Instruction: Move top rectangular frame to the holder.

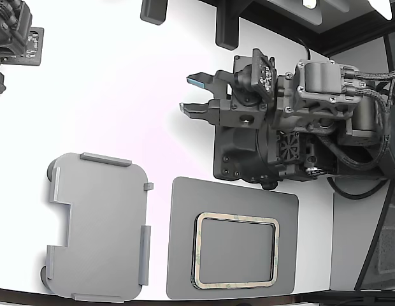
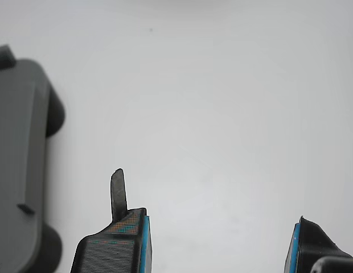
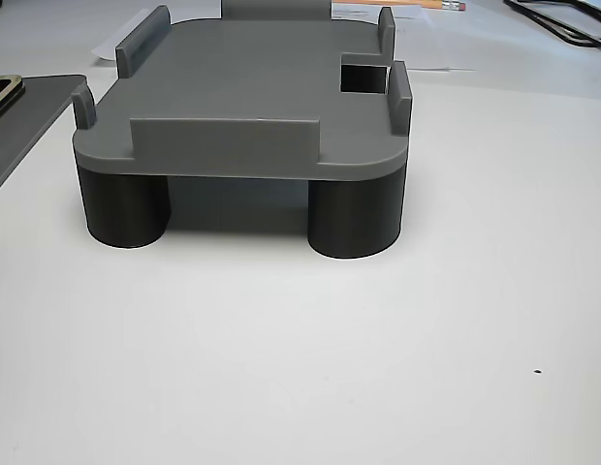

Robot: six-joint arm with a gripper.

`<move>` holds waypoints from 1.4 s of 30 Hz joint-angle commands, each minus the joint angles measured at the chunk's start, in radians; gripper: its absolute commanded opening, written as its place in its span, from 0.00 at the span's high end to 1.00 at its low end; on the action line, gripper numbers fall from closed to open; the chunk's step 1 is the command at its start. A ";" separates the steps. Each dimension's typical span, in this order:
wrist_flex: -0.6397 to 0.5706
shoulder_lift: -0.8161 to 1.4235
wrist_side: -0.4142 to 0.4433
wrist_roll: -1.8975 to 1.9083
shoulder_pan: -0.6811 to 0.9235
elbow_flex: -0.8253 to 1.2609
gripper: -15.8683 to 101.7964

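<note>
The beige-tan rectangular frame (image 1: 236,251) lies flat on a dark grey slab (image 1: 185,255) at the lower middle of the exterior view. A corner of the frame (image 3: 2,93) shows in the other view. The light grey holder (image 1: 99,226) with edge tabs and a notch sits at the exterior view's left of the slab, and shows in the wrist view (image 2: 17,165) and the other view (image 3: 252,97). My gripper (image 1: 192,94) is open and empty above the bare white table, well away from the frame. Its blue-padded fingertips (image 2: 143,244) show in the wrist view.
The arm's dark body (image 1: 293,127) sits over the table right of the gripper. A second arm (image 1: 13,38) shows at the exterior view's upper left. Dark brackets (image 1: 226,25) stand at the far edge. The table's near edge curves just below holder and slab.
</note>
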 commanded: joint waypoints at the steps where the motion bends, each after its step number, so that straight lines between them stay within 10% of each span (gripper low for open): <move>1: -0.227 -0.092 0.044 -0.017 0.048 -0.081 0.02; 13: -0.181 -0.115 0.100 0.012 0.117 -0.124 0.02; 27: 0.249 -0.491 0.344 0.426 0.624 -0.531 0.02; 42: 0.433 -0.724 0.037 0.824 0.974 -0.565 0.02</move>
